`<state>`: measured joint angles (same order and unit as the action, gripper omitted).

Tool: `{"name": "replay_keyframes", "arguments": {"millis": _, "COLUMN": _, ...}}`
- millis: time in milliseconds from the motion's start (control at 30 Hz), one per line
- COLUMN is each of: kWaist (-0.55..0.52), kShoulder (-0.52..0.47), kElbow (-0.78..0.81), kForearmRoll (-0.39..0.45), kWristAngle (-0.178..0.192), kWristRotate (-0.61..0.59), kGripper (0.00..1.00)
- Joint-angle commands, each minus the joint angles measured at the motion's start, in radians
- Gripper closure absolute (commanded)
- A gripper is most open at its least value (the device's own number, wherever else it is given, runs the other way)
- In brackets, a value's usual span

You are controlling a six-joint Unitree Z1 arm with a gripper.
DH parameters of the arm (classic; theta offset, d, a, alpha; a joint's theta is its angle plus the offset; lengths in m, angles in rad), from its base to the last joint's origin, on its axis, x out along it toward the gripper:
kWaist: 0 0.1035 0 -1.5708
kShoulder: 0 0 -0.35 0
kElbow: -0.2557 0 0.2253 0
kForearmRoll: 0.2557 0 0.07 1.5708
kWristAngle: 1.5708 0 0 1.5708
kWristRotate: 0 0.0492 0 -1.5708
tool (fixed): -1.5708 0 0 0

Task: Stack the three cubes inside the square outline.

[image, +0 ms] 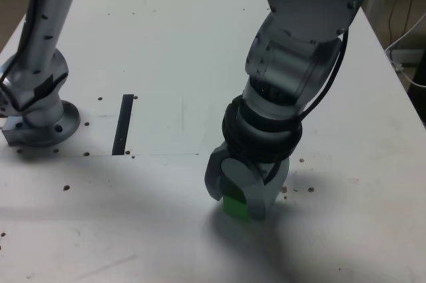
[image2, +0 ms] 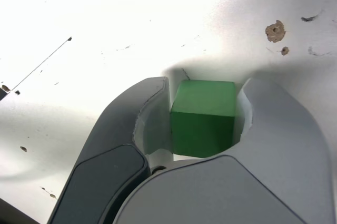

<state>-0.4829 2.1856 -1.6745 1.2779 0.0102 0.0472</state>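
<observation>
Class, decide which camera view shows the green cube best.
The wrist view: the green cube shows two faces there, framed by the gripper's jaws. The exterior view shows only a small green patch, mostly hidden by the jaws.

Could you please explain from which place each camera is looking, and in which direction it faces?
Exterior view: sits off the arm, looking down across the white table; it shows the arm, the gripper and, at the view's left, a grey base-like part.
Wrist view: sits on the wrist, looking past the gripper's fingers toward the tabletop; only the gripper shows of the robot.
Shared: both see the green cube between the fingers, and the table surface.
</observation>
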Motion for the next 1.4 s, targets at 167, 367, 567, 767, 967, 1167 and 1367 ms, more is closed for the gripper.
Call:
{"name": "replay_keyframes", "arguments": {"millis": 167, "kWaist": 0.006, "kShoulder": -0.006, "kElbow": -0.013, "kForearmRoll": 0.029, "kWristAngle": 0.002, "kWristRotate": -0.002, "kGripper": 0.78}}
{"name": "replay_keyframes", "arguments": {"millis": 367, "kWaist": 0.034, "kShoulder": -0.072, "kElbow": -0.064, "kForearmRoll": 0.148, "kWristAngle": 0.037, "kWristRotate": -0.020, "kGripper": 0.78}}
{"name": "replay_keyframes", "arguments": {"millis": 567, "kWaist": 0.102, "kShoulder": -0.144, "kElbow": -0.154, "kForearmRoll": 0.272, "kWristAngle": 0.078, "kWristRotate": -0.030, "kGripper": 0.78}}
{"name": "replay_keyframes", "arguments": {"millis": 767, "kWaist": 0.198, "kShoulder": -0.185, "kElbow": -0.230, "kForearmRoll": 0.334, "kWristAngle": 0.094, "kWristRotate": -0.033, "kGripper": 0.78}}
{"name": "replay_keyframes", "arguments": {"millis": 967, "kWaist": 0.291, "kShoulder": -0.186, "kElbow": -0.260, "kForearmRoll": 0.340, "kWristAngle": 0.080, "kWristRotate": -0.033, "kGripper": 0.78}}
{"name": "replay_keyframes", "arguments": {"millis": 1167, "kWaist": 0.352, "kShoulder": -0.183, "kElbow": -0.256, "kForearmRoll": 0.336, "kWristAngle": 0.062, "kWristRotate": -0.033, "kGripper": 0.78}}
{"name": "replay_keyframes", "arguments": {"millis": 1367, "kWaist": 0.389, "kShoulder": -0.173, "kElbow": -0.231, "kForearmRoll": 0.326, "kWristAngle": 0.047, "kWristRotate": -0.029, "kGripper": 0.78}}
